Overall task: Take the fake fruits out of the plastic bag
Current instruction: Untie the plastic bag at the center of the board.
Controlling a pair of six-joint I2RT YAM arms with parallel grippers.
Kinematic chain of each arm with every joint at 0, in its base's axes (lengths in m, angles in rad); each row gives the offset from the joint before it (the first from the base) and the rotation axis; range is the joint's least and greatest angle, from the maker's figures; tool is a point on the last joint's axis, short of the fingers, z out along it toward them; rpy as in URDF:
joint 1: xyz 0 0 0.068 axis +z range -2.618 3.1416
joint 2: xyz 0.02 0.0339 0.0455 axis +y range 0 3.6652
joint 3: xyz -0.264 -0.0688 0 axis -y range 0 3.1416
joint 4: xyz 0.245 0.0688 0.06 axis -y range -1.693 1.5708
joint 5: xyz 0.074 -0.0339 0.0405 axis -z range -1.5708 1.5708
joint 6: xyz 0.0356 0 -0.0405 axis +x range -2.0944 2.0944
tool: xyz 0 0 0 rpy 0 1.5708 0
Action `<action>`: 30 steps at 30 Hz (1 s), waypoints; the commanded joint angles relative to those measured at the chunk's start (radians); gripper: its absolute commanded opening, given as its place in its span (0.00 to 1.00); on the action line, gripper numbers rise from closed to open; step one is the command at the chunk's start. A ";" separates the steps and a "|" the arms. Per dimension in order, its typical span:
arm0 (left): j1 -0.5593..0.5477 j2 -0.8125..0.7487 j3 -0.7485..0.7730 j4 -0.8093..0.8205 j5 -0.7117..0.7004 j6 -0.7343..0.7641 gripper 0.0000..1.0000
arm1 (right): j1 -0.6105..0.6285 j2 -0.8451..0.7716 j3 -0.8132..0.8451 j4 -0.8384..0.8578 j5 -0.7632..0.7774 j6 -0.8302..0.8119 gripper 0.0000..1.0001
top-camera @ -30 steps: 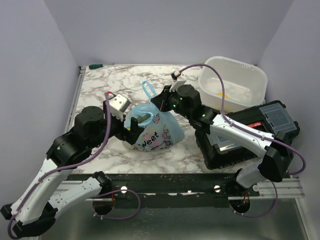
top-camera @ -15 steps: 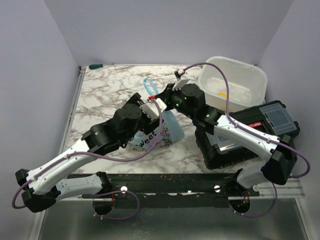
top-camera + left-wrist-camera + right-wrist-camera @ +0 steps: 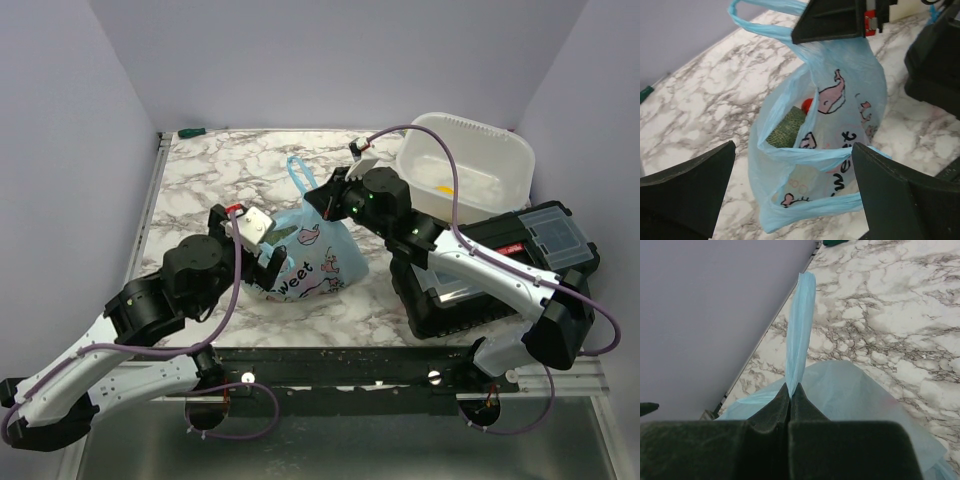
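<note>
The light-blue plastic bag (image 3: 312, 258) with pink cartoon print stands on the marble table. My right gripper (image 3: 322, 200) is shut on one loop handle (image 3: 801, 325) and holds it up; its jaws pinch the blue strip in the right wrist view (image 3: 790, 390). My left gripper (image 3: 268, 268) is open just at the bag's near-left side, with its fingers (image 3: 690, 195) spread either side of the bag's mouth (image 3: 840, 120). Inside the bag I see a green melon (image 3: 785, 127) and a red fruit (image 3: 807, 104). The other fruits are hidden.
A white tub (image 3: 470, 165) holding something small and yellow (image 3: 447, 187) stands at the back right. A black case (image 3: 500, 265) lies right of the bag under the right arm. A small green object (image 3: 190, 131) lies at the back-left corner.
The left arm reached in over the bag half a second ago and has pulled back to the near left, jaws open. The right gripper still holds the handle up.
</note>
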 commanded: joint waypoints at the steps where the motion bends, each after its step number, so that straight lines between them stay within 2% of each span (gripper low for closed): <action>1: -0.003 -0.017 -0.016 -0.084 0.214 -0.133 0.99 | 0.003 0.000 0.006 0.013 -0.031 0.004 0.01; 5: -0.003 -0.056 -0.027 -0.030 0.396 -0.125 0.99 | 0.003 -0.005 -0.034 0.056 -0.034 0.018 0.01; 7: -0.004 -0.054 -0.013 -0.015 0.375 -0.136 0.99 | 0.003 -0.002 -0.034 0.056 -0.037 0.021 0.01; 12: -0.017 0.021 0.002 -0.056 0.202 -0.127 0.99 | 0.004 0.003 -0.031 0.051 -0.026 0.014 0.01; 16: -0.092 0.089 0.008 -0.095 0.073 -0.096 0.99 | 0.003 0.001 -0.008 0.027 -0.017 0.002 0.01; 21: -0.122 0.161 0.015 -0.101 -0.265 -0.096 0.99 | 0.003 -0.008 -0.024 0.038 -0.010 -0.006 0.01; 23: -0.117 0.180 0.035 -0.111 -0.387 -0.131 0.89 | 0.003 -0.011 -0.023 0.029 -0.001 -0.010 0.01; 25: -0.110 0.179 0.041 -0.098 -0.435 -0.143 0.71 | 0.003 -0.018 -0.035 0.028 0.009 -0.010 0.01; 28: -0.080 0.157 0.028 -0.054 -0.406 -0.162 0.33 | 0.003 -0.028 -0.063 0.032 0.029 -0.014 0.01; 30: -0.051 0.132 0.016 -0.030 -0.392 -0.183 0.21 | 0.004 -0.029 -0.063 0.020 0.049 -0.023 0.01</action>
